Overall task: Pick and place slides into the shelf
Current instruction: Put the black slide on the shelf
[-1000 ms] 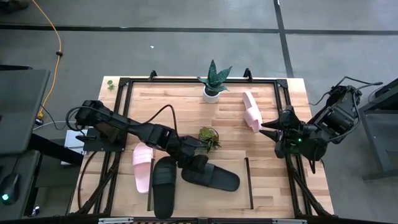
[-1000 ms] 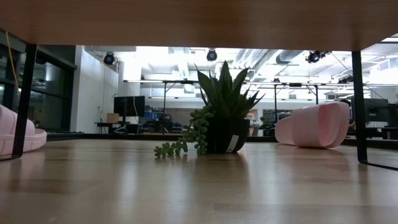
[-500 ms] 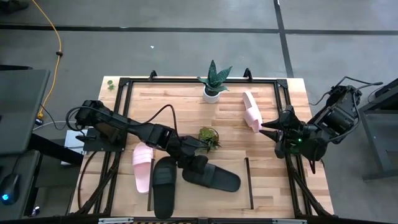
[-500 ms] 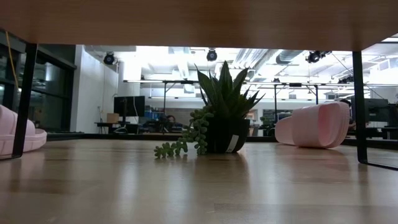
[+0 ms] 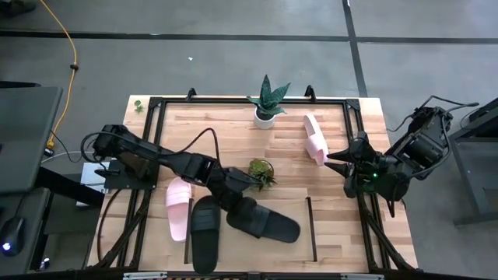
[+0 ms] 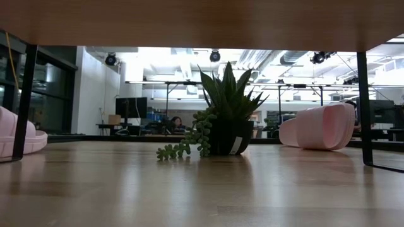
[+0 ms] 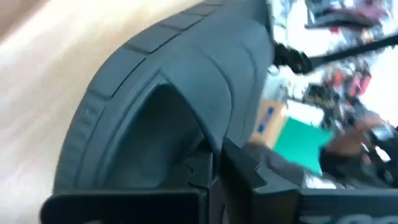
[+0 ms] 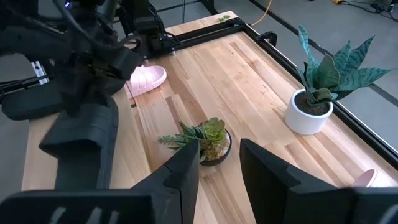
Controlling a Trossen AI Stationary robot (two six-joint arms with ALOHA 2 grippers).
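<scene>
1. Reaching across the plank tabletop (image 5: 233, 124) from your left, the left gripper (image 5: 233, 204) sits at the strap end of a matte black foam slide sandal (image 5: 264, 221) lying slantwise near the middle front.
2. Its wrist view shows you the ribbed black strap (image 7: 186, 81) close up, with the fingers (image 7: 249, 168) at the strap; they have clenched on it.
3. A second black slide sandal (image 5: 205, 232) lies just left of the first, and a pale pink slide sandal (image 5: 178, 208) lies beside that one.
4. Another pale pink slide sandal (image 5: 314, 140) lies well apart, toward the right rear, tipped on its side in the low view (image 6: 319, 127).
5. The right gripper (image 5: 336, 162) waits near the right edge, its fingers (image 8: 186, 168) released and holding nothing.
6. A small trailing succulent in a dark pot (image 5: 261, 173) stands mid-table; a spiky plant in a white pot (image 5: 267, 101) stands at the rear.
</scene>
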